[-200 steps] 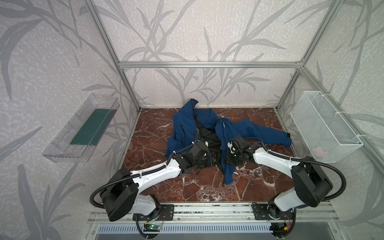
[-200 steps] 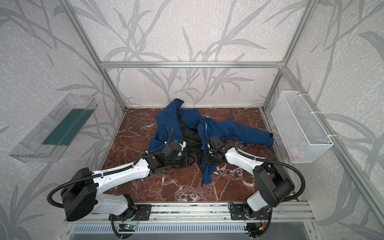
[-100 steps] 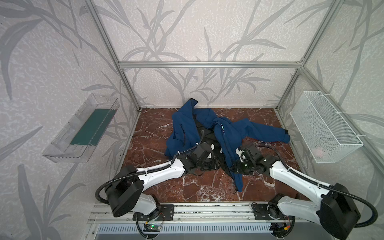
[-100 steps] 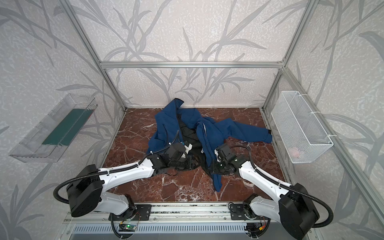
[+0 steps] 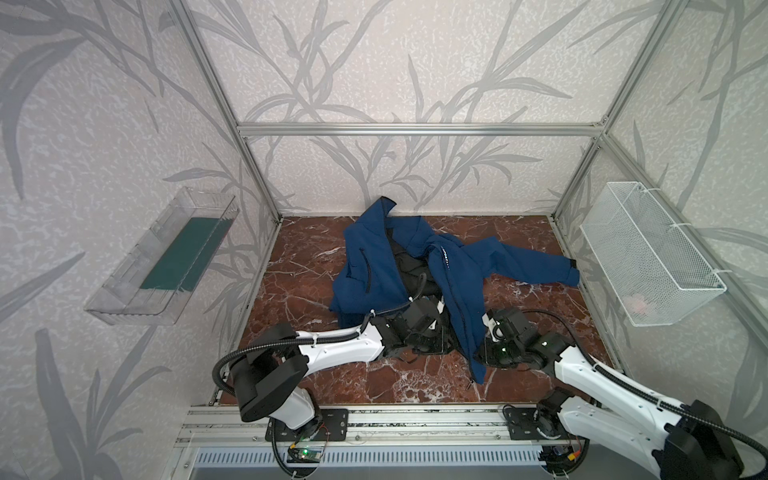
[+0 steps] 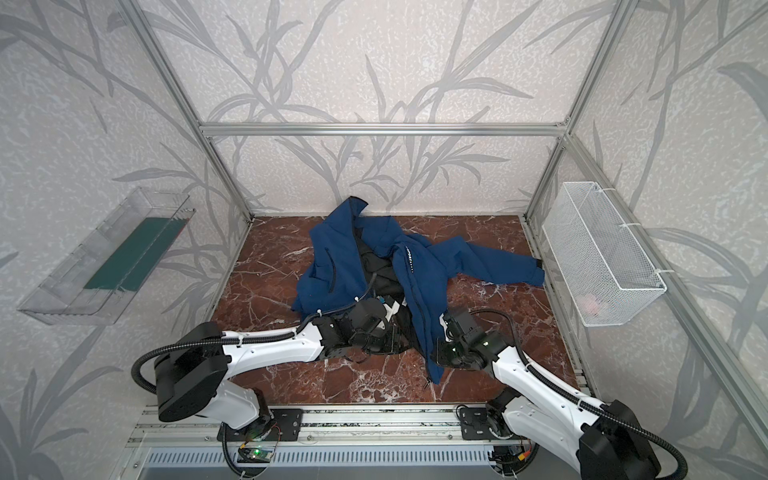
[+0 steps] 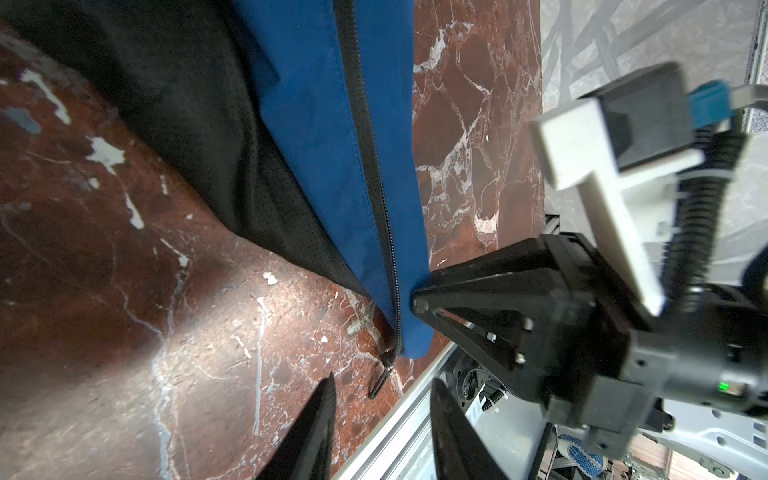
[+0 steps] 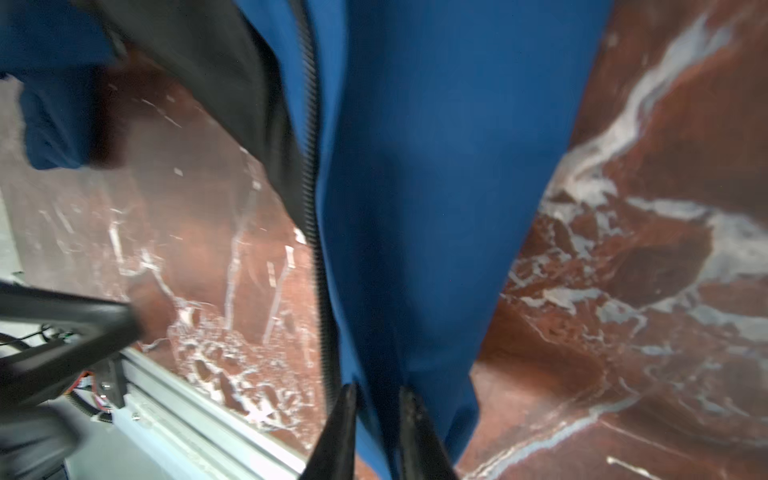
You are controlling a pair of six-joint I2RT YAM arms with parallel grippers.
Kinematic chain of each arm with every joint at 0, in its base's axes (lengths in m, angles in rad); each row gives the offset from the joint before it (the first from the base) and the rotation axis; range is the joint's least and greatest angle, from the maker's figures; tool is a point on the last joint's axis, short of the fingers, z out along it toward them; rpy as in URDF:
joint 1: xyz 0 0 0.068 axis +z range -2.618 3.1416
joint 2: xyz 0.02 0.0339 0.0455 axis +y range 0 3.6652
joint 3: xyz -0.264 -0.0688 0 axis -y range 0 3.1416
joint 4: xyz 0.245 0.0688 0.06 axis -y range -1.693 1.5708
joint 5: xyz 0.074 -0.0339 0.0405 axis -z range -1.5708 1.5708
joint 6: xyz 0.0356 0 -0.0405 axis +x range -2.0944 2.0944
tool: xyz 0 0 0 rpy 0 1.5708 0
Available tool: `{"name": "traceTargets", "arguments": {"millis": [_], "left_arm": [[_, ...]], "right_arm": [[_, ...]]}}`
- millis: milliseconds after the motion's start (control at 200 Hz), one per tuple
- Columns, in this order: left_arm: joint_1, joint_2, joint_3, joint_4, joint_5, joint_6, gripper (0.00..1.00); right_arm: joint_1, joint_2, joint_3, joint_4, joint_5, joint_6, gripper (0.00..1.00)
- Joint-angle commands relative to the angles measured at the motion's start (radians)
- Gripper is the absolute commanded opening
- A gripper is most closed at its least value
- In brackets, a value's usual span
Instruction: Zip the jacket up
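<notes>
The navy-blue jacket (image 5: 457, 274) (image 6: 419, 274) lies unzipped on the red marble floor, black lining showing in the middle. Its right front panel stretches toward the front edge, and the zipper pull (image 5: 469, 385) (image 7: 384, 370) hangs at its lower tip. My right gripper (image 5: 484, 353) (image 6: 438, 355) (image 8: 378, 388) is shut on that panel's blue fabric (image 8: 415, 187) just beside the zipper teeth. My left gripper (image 5: 428, 347) (image 6: 382, 343) (image 7: 382, 380) stands open over the lining's lower edge, nothing between its fingers, pointing toward the pull.
A clear plastic bin (image 5: 166, 257) hangs on the left wall and a white wire basket (image 5: 648, 253) on the right wall. An aluminium rail (image 5: 374, 419) runs along the front edge, close to the zipper pull. One sleeve (image 5: 536, 266) reaches to the right wall.
My right arm has drawn back toward the front right, and the right front panel now lies stretched toward the front edge. The left gripper shifted slightly right.
</notes>
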Motion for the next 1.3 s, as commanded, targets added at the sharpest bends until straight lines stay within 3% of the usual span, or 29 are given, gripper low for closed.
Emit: {"name": "traceTargets", "arguments": {"millis": [0, 165, 265, 470, 615, 1105, 1295], "left_arm": [[-0.003, 0.009, 0.028, 0.042, 0.015, -0.019, 0.40], [-0.006, 0.043, 0.038, 0.084, 0.060, -0.030, 0.40], [-0.014, 0.061, 0.051, 0.088, 0.072, -0.030, 0.39], [-0.003, 0.087, -0.044, 0.277, 0.114, -0.107, 0.37], [-0.011, 0.093, -0.017, 0.259, 0.127, -0.078, 0.37], [-0.009, 0.210, -0.073, 0.387, 0.168, -0.230, 0.36], [-0.011, 0.246, -0.091, 0.517, 0.198, -0.277, 0.26]], "right_arm": [[0.003, 0.007, 0.010, 0.056, -0.012, 0.010, 0.18], [0.001, 0.035, 0.014, 0.076, -0.050, -0.006, 0.11], [0.001, 0.032, 0.015, 0.083, -0.065, 0.000, 0.00], [0.000, -0.040, 0.010, 0.102, -0.060, 0.020, 0.00], [-0.002, -0.063, 0.002, 0.144, -0.077, 0.036, 0.00], [-0.005, -0.078, 0.026, 0.102, -0.064, 0.016, 0.00], [-0.008, -0.089, 0.024, 0.099, -0.076, 0.017, 0.00]]}}
